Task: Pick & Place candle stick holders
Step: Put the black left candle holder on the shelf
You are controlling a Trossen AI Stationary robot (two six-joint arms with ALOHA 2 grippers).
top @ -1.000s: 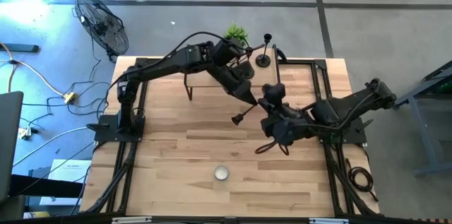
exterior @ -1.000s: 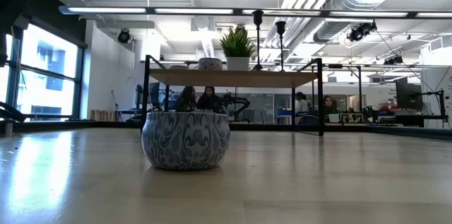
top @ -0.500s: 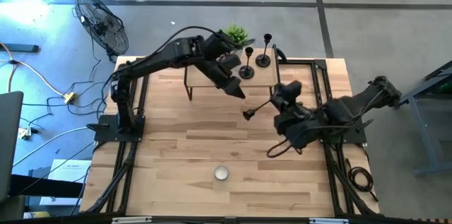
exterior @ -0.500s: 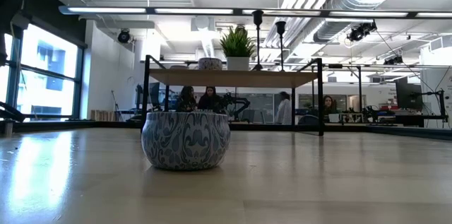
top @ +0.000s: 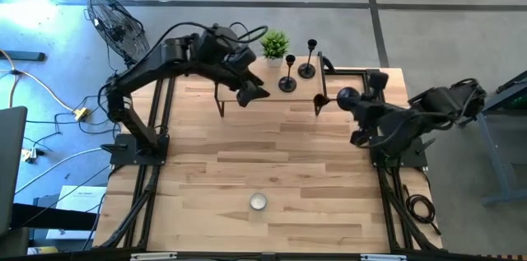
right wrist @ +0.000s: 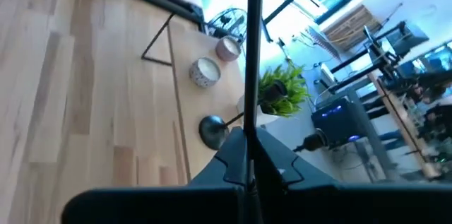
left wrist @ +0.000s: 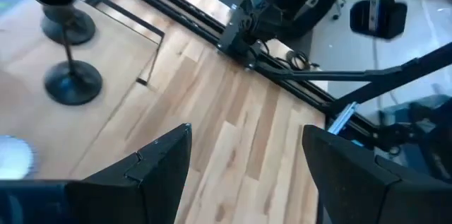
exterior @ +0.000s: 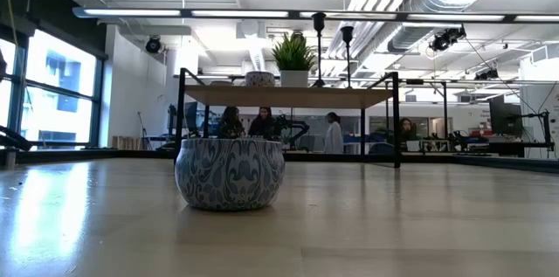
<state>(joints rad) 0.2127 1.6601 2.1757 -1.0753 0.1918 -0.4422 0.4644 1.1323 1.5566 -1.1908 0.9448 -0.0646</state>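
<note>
Fingers of the right gripper (top: 356,106) pinch a candlestick (top: 329,100) by its stem, just right of the raised shelf (top: 268,92) at the desk's (top: 247,162) far side. Two more candlesticks (top: 287,74) stand on that shelf beside a plant (top: 274,44) — the left gripper (top: 250,94), fingers spread and empty, hangs at its left end.
</note>
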